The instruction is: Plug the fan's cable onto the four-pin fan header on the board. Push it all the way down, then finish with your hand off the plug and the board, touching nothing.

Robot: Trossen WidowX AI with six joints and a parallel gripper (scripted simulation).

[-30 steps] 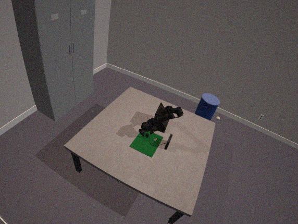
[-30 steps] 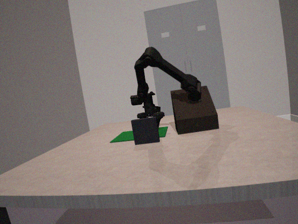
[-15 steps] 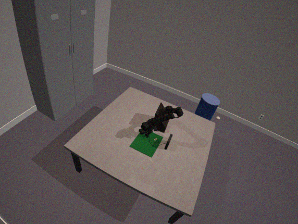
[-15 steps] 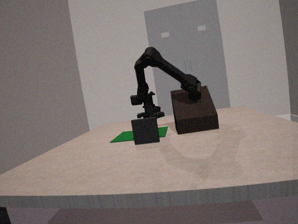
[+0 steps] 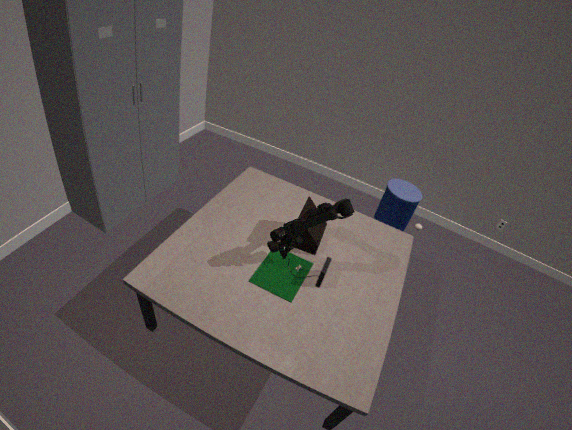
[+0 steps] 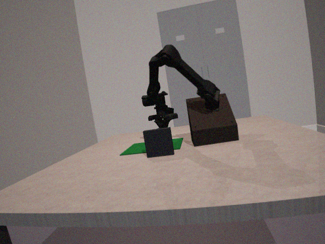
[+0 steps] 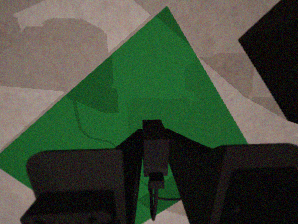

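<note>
Gripping the fan's dark plug between closed fingers, gripper low over the green board, thin cable trailing across it, table beneath.

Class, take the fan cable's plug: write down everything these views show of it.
The plug is a small dark grey, plastic-looking rectangular block with a darker cap at its far end and a thin dark cable leaving its near end and curling across the green board. It sits gripped between the gripper fingers, which are closed on its sides, above the board. It is not on the pale header. Whether it touches the board cannot be told.
</note>
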